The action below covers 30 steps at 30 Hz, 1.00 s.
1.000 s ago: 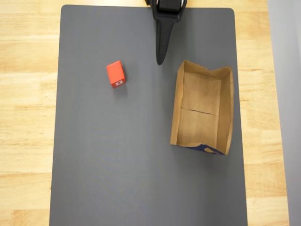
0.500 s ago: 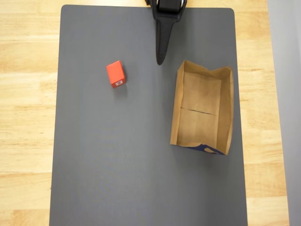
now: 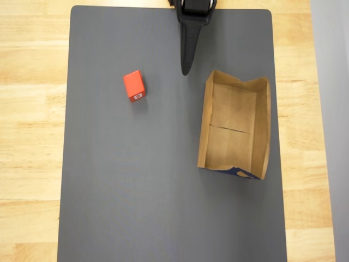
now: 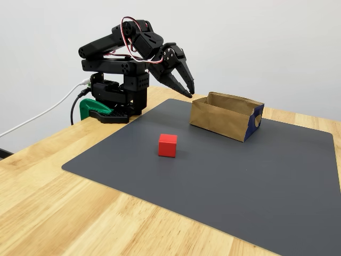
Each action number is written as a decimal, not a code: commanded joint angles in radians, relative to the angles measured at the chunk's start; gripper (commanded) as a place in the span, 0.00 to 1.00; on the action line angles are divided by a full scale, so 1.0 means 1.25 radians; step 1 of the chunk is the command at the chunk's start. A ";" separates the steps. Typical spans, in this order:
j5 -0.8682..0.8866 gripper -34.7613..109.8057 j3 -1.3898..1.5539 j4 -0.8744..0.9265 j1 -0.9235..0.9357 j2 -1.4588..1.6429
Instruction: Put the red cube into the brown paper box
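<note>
The red cube (image 3: 134,85) (image 4: 167,145) lies on the dark grey mat, its white label mark facing up in the overhead view. The brown paper box (image 3: 204,131) (image 4: 213,118) stands open-topped to the cube's right in the overhead view, empty, with a dark blue patch at its near end. My black gripper (image 3: 185,71) (image 4: 189,93) hangs above the mat's far edge, between cube and box and apart from both. Its fingers meet at the tips, shut on nothing.
The grey mat (image 3: 136,191) covers most of a light wooden table (image 3: 30,136). The arm's base with a green clamp (image 4: 96,108) sits at the table's far edge, with cables running off to the left in the fixed view.
</note>
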 commanded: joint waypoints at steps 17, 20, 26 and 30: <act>0.065 0.24 -0.110 0.055 0.016 -0.042; 0.081 0.24 -0.158 0.077 0.016 -0.088; 0.110 0.24 -0.241 0.106 0.033 -0.182; 0.169 0.24 -0.256 0.110 0.071 -0.207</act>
